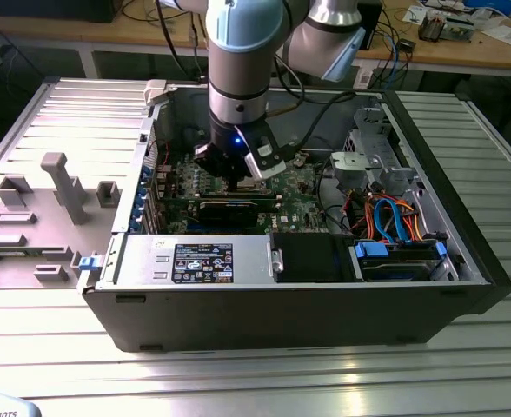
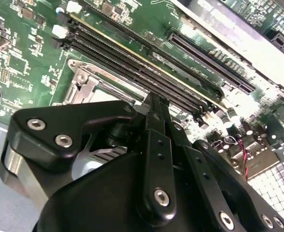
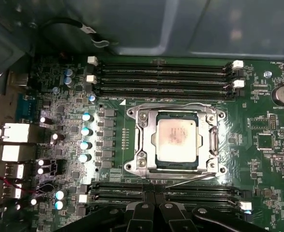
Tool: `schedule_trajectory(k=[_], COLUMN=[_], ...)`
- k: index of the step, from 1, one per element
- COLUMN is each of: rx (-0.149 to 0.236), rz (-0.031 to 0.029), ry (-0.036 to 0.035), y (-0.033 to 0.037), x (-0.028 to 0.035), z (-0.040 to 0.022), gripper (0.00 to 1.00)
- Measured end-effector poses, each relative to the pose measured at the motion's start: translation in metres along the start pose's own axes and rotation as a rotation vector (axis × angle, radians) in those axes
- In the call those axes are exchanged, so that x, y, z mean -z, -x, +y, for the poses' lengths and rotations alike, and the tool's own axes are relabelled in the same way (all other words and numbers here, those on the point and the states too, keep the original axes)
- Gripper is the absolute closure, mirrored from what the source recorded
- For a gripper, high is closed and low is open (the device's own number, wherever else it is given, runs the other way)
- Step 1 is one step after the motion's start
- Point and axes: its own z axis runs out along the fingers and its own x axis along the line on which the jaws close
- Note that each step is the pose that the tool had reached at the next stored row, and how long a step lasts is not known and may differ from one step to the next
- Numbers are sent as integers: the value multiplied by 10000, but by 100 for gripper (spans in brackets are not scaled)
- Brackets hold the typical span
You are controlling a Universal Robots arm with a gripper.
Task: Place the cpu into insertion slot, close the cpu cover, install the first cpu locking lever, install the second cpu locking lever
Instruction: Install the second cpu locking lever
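We read "ROBOTS" at the lower left of the exterior view. We see printed label (image 1: pixel 202 261) on drive cage, print too small. We see faint markings on cpu (image 3: pixel 177 140) lid, unreadable.

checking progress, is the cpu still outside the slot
No: in the first wrist view the cpu sits in the insertion slot, framed by the cpu cover.

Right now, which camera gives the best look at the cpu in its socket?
The first wrist view: the cpu faces the camera squarely, seated in the insertion slot with the cpu cover framing it. In the second wrist view the hand hides most of the socket. In the exterior view the arm blocks that spot.
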Motion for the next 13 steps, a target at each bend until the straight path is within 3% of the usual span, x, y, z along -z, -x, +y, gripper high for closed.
schedule_trajectory(k=[6, 9, 13], rx=[3, 16, 16], rz=[45, 114, 201], ry=[8, 15, 100], y=[-89, -109, -129], x=[-18, -39, -68], z=[-16, -29, -34], gripper=[89, 89, 89])
